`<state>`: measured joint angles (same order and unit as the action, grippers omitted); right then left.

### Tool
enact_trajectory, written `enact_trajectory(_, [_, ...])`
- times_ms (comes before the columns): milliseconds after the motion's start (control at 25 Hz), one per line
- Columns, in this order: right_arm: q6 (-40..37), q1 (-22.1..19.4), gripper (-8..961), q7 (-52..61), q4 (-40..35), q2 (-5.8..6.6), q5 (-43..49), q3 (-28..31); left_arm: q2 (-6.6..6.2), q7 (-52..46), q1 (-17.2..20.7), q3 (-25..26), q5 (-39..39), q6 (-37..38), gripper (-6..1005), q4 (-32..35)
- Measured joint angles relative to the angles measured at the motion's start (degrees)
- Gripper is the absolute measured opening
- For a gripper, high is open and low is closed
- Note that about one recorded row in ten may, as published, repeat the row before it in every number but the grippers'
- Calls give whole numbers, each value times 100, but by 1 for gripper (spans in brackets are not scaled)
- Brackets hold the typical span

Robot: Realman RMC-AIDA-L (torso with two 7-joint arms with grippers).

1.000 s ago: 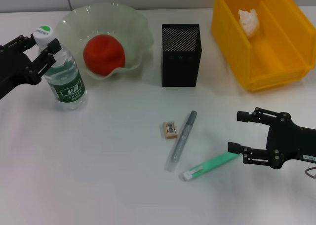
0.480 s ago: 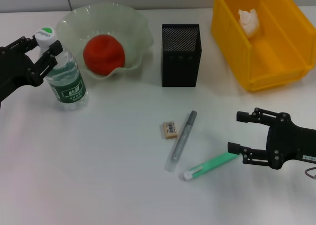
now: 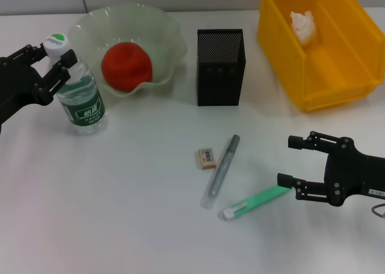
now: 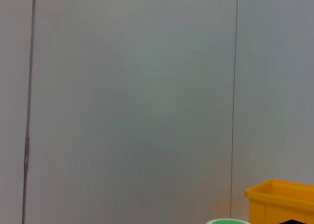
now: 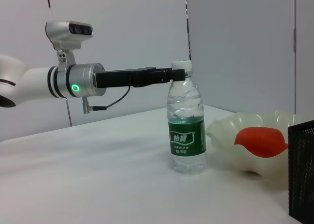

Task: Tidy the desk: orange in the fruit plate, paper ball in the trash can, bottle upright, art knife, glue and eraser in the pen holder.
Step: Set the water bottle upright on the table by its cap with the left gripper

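nearest: right gripper (image 3: pixel 293 161), black fingers spread, by mint-green glue (image 3: pixel 255 202) tube; slim grey art knife (image 3: pixel 220 170); beige eraser (image 3: pixel 206 158) block. farther: left gripper (image 3: pixel 53 58) clasping clear bottle (image 3: pixel 78 94) neck, upright on white surface (image 3: pixel 120 202); mesh pen holder (image 3: pixel 221 66).

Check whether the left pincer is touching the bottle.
Touching. The right wrist view shows the left pincer closed on the neck of the upright bottle, just under the cap.

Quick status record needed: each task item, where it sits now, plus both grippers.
orange: in fruit plate
paper ball: in trash can
bottle: upright, left gripper at its neck
eraser, art knife, glue: on desk
pen holder: upright
right gripper: jaws open beside glue
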<state>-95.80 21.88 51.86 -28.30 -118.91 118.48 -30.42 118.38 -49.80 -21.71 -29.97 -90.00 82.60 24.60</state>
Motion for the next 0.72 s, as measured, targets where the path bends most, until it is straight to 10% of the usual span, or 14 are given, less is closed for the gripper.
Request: enact_trajectory(720, [0, -5, 783, 0, 9, -9, 0, -5, 6, 23, -8, 3, 41, -7, 504, -79])
